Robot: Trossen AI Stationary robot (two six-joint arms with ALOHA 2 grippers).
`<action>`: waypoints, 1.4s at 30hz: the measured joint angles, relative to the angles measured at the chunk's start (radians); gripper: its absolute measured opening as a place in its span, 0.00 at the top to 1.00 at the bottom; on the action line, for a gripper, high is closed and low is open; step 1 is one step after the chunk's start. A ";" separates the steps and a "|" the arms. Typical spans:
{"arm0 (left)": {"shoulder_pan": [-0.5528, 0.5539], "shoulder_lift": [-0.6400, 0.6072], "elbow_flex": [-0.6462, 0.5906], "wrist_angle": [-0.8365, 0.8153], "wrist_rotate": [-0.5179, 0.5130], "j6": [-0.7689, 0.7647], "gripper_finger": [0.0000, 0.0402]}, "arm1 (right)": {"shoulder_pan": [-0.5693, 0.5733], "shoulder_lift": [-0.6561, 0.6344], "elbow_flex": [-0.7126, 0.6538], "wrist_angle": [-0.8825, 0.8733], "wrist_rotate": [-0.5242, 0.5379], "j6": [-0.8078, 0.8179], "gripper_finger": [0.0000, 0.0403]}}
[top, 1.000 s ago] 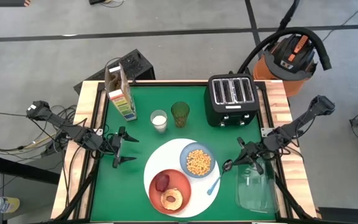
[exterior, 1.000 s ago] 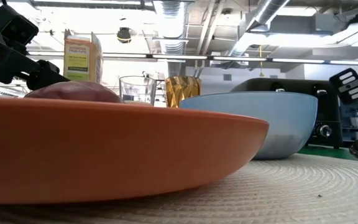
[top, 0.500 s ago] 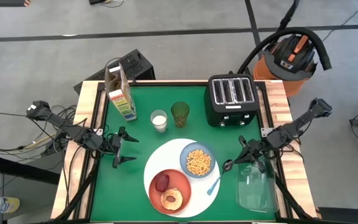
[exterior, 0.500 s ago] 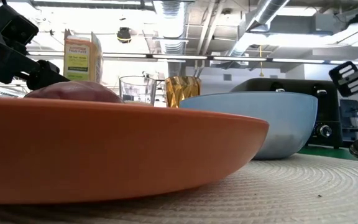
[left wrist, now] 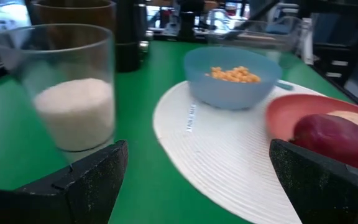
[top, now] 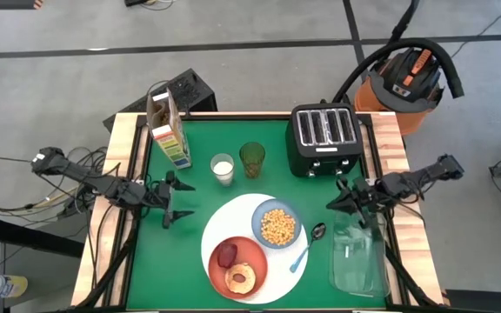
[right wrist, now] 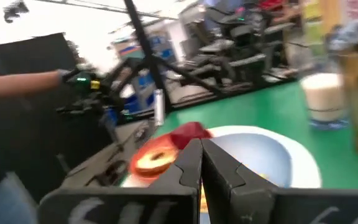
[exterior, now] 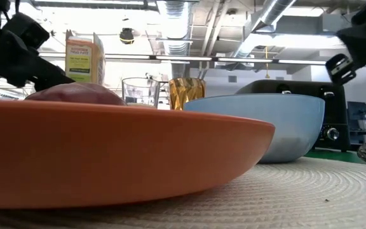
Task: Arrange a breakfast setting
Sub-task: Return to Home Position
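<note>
A large round white plate [top: 233,228] lies on the green table. On it sit a smaller orange-red plate [top: 237,265] with an apple and a bagel, and a light-blue bowl [top: 277,224] of cereal. A blue-handled spoon [top: 305,248] lies at the white plate's right edge, its handle on the rim and its bowl end on the table. My left gripper [top: 177,202] is open and empty left of the white plate; its wrist view shows the bowl [left wrist: 232,78] and the orange-red plate [left wrist: 278,115]. My right gripper [top: 336,202] is shut and empty, raised beyond the spoon.
A black toaster [top: 324,137] stands at the far right. A clear plastic container [top: 357,256] lies at the near right, beside my right gripper. A glass of milk [top: 223,168], an amber glass [top: 252,159] and a cereal box [top: 168,126] stand at the far left.
My right gripper has risen and gone toward the table's far edge, away from the spoon's bowl end. My left gripper has shifted a little toward the far edge. The plates, bowl and spoon have stayed where they were.
</note>
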 joint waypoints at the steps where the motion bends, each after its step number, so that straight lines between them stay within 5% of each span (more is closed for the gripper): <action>1: 0.012 0.000 0.000 0.000 -0.001 0.000 0.06 | -0.021 0.001 0.000 -0.002 0.000 0.000 0.92; 13: 0.094 0.000 -0.001 0.000 0.000 0.000 0.06 | -0.259 0.001 0.000 -0.011 0.000 -0.003 0.92; 42: 0.098 0.000 -0.003 0.001 -0.001 0.000 0.06 | -0.256 0.001 0.000 -0.017 0.000 -0.002 0.92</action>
